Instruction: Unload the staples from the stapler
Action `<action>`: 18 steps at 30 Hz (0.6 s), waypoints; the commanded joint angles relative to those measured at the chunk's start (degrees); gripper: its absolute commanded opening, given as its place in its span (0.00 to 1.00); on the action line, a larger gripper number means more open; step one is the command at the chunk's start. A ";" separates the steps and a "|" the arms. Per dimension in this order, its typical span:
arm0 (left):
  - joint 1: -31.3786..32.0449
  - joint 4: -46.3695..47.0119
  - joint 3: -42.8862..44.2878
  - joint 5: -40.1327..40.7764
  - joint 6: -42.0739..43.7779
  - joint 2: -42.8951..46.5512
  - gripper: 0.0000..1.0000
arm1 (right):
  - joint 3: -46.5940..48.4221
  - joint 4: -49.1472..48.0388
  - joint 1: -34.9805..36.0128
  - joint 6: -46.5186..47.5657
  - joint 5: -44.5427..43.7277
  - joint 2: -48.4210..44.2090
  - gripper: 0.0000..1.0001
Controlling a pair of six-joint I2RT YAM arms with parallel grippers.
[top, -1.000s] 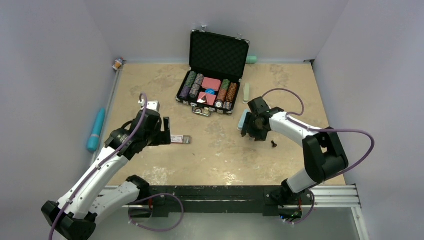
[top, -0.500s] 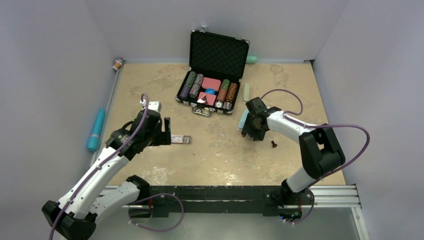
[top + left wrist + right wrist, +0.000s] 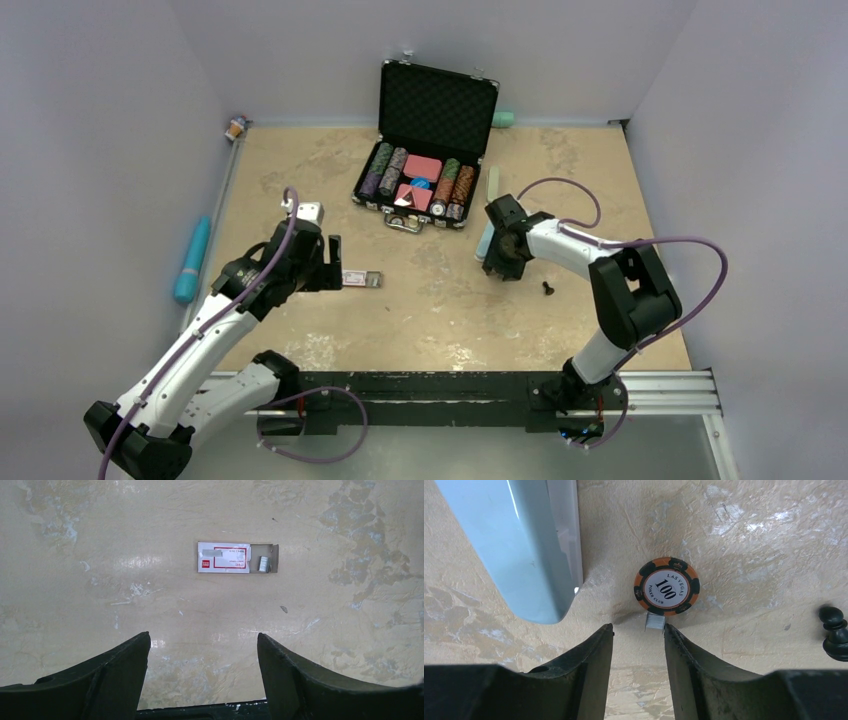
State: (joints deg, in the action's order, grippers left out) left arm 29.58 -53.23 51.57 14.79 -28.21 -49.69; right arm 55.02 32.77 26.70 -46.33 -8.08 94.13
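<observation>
The light blue stapler (image 3: 524, 545) lies on the table at the upper left of the right wrist view, and in the top view (image 3: 485, 240) just left of my right gripper (image 3: 503, 262). A small silvery strip of staples (image 3: 655, 622) lies on the table against an orange poker chip (image 3: 666, 586), right at the tip of one finger (image 3: 684, 655). My right gripper (image 3: 638, 630) is partly open and holds nothing. My left gripper (image 3: 202, 640) is open and empty, a little short of a red-and-white staple box (image 3: 225, 557) whose open tray holds more staples (image 3: 263, 563).
An open black poker-chip case (image 3: 425, 150) stands at the back centre. A black chess pawn (image 3: 834, 632) stands right of my right gripper. A blue tube (image 3: 192, 260) lies by the left wall. A pale green bar (image 3: 492, 185) lies beside the case.
My right gripper has come down slightly and partly closed, and the forearm has shifted slightly left. The left arm has not moved.
</observation>
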 commanded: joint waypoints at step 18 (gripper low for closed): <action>-0.40 2.34 -0.69 -0.99 1.49 0.13 0.81 | 1.95 1.67 1.45 -1.05 -4.30 0.32 0.29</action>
State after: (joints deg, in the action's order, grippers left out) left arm 29.58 -52.82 50.87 13.85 -27.83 -49.69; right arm 55.07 33.39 27.55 -46.54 -9.78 94.15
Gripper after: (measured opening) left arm 0.812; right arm 0.317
